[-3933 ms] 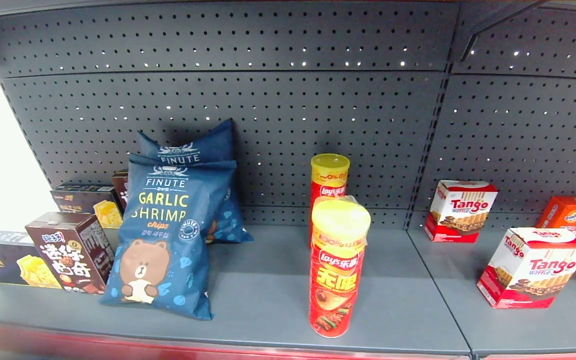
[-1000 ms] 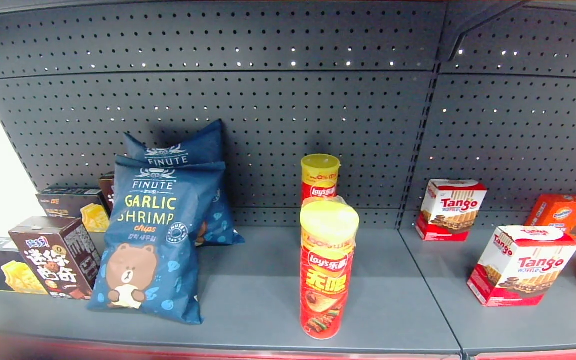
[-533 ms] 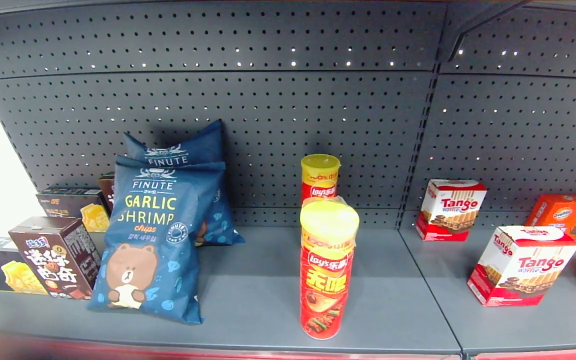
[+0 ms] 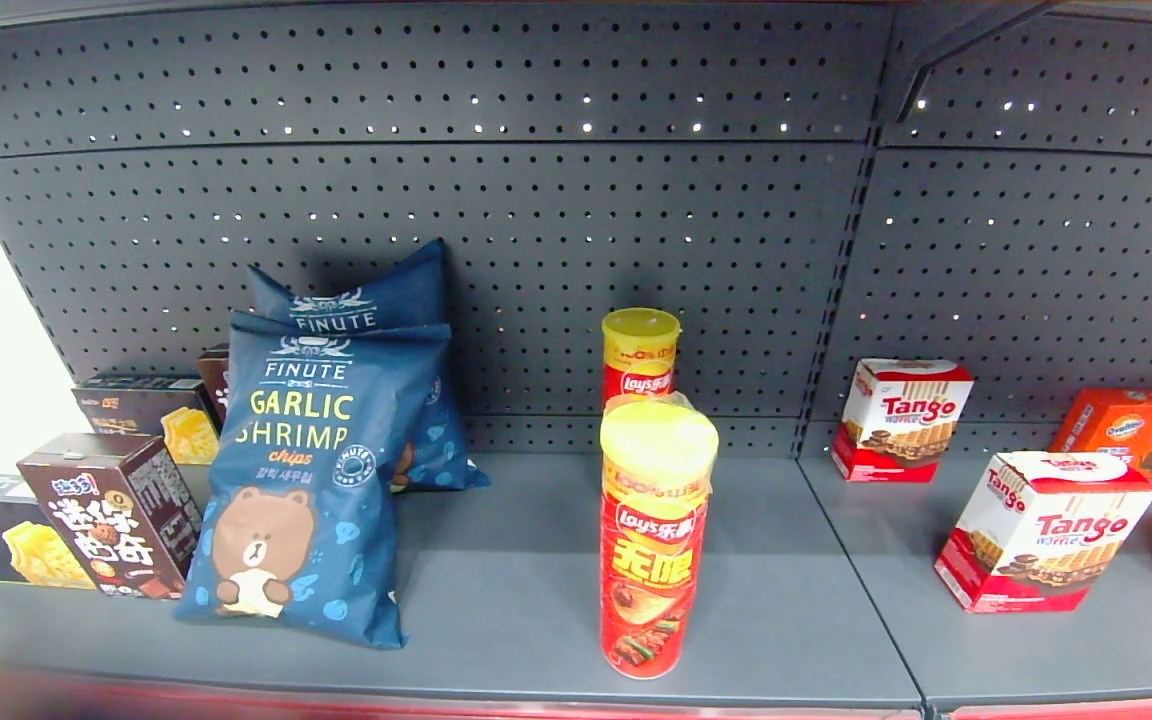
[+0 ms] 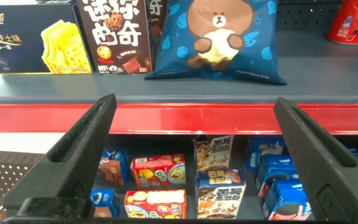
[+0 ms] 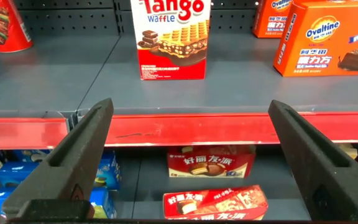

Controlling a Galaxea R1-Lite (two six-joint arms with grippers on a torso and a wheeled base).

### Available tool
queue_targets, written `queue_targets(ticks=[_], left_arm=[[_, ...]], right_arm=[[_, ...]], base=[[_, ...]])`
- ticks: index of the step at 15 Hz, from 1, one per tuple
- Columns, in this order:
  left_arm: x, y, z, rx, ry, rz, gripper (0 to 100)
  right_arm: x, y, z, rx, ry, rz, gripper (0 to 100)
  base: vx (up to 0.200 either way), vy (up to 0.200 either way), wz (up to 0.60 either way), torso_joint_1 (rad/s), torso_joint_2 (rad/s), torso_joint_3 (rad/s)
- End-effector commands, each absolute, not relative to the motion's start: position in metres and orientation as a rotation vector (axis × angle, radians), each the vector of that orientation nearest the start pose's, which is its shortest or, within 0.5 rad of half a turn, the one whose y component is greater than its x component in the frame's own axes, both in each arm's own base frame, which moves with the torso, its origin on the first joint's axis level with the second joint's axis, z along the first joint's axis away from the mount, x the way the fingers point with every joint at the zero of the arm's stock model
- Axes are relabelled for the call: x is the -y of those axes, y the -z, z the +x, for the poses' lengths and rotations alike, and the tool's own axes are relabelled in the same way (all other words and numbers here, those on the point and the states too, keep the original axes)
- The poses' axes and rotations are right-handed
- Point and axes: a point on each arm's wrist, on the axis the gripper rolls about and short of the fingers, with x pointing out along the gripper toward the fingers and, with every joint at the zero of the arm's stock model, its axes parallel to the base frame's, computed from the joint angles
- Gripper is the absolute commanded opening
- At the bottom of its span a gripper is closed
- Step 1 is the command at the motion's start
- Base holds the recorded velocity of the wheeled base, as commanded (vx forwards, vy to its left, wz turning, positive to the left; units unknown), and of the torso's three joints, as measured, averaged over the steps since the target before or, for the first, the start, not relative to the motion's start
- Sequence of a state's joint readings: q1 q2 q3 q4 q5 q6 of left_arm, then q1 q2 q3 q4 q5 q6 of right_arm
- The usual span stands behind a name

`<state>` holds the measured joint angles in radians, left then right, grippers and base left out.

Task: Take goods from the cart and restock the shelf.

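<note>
The grey shelf [image 4: 516, 590] holds two blue chip bags [image 4: 306, 480], two red chip cans [image 4: 656, 540] with yellow lids, and two white-and-red waffle boxes [image 4: 1041, 530]. My left gripper [image 5: 194, 155] is open with nothing in it, in front of the shelf's red edge [image 5: 191, 118] and below the front blue bag [image 5: 219, 37]. My right gripper [image 6: 191, 155] is also open with nothing in it, in front of the red edge [image 6: 191, 129] and below a waffle box [image 6: 171, 37].
Dark snack boxes [image 4: 111, 510] stand at the shelf's left end and orange boxes [image 4: 1131, 432] at its right end. The lower shelf carries several small boxes [image 5: 160, 171] and red cartons [image 6: 210, 162]. Bare shelf lies between the bags and cans.
The head camera has shifted a little since the earliest frame, sliding the whole picture left. The goods on the shelf have not moved.
</note>
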<state>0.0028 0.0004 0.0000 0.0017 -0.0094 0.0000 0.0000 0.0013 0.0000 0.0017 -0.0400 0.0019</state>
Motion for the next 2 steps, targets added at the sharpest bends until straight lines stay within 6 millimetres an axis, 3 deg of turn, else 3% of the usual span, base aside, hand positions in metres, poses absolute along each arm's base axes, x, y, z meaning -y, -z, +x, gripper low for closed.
queue_targets(ticks=[1, 2], left_arm=[[0.0003, -0.0753, -0.0228, -0.002, 0.006, 0.0, 100], [0.0003, -0.0753, -0.0228, -0.002, 0.006, 0.0, 100]], right_arm=[[0.0009, -0.0753, -0.0228, -0.002, 0.04, 0.002, 100], [0.0009, -0.0753, -0.0228, -0.002, 0.04, 0.002, 100]], base=[[0.0, 0.0, 0.0, 0.0, 0.0, 0.0], [0.0, 0.0, 0.0, 0.0, 0.0, 0.0]])
